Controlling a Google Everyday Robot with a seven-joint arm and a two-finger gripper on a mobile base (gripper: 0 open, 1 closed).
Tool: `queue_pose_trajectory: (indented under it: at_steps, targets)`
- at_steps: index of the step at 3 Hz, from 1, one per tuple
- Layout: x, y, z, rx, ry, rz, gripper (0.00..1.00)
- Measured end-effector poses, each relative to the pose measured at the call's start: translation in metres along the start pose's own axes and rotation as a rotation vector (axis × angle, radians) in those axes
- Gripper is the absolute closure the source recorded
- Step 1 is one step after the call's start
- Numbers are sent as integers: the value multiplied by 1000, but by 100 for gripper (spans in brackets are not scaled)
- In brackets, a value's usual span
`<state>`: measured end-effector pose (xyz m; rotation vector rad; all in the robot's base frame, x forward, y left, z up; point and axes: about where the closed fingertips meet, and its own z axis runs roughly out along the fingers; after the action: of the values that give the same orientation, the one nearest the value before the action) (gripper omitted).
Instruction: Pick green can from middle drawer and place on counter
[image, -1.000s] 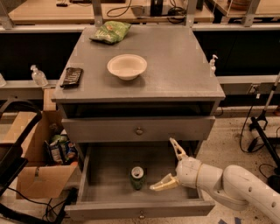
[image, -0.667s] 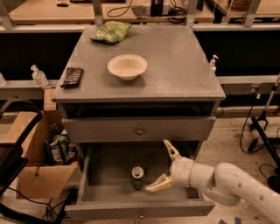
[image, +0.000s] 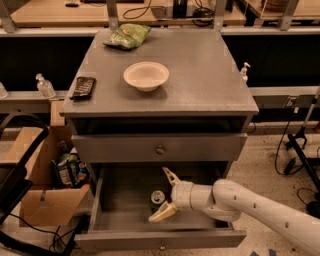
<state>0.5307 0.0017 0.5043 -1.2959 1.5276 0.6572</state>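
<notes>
Closest to the camera is the front wall of the middle drawer (image: 125, 239), which is pulled out wide. The robot's white arm (image: 260, 212) comes in from the right and reaches over the drawer floor. Its gripper (image: 160, 194) is low inside the drawer with its two tan fingers (image: 162, 213) spread far apart, one on each side of the green can (image: 157, 198). The can stands upright near the middle of the drawer floor. It looks like the fingers are not squeezing it yet, and it is hard to say if one of them touches it.

Things could go wrong from here. If one finger bumps the can first, the can may tip over and roll away across the flat floor. If the fingers close too high or off to one side, the can may slip out on the way up. The closed drawer front (image: 160, 148) and the thick edge of the counter (image: 200, 95) hang just above, so a straight lift could knock the can against them.

Farther back, on the counter, sit a white bowl (image: 146, 75), a dark packet (image: 82, 87) and a light-green snack bag (image: 128, 36).

The bag and the packet have some print, but no words or brand names can be read. The can's label cannot be read either.
</notes>
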Motion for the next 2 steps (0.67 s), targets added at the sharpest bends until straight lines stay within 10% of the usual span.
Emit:
queue_pose_trajectory:
  at_steps: [2]
  targets:
    - [43,7,42,-87,-10,-10,3]
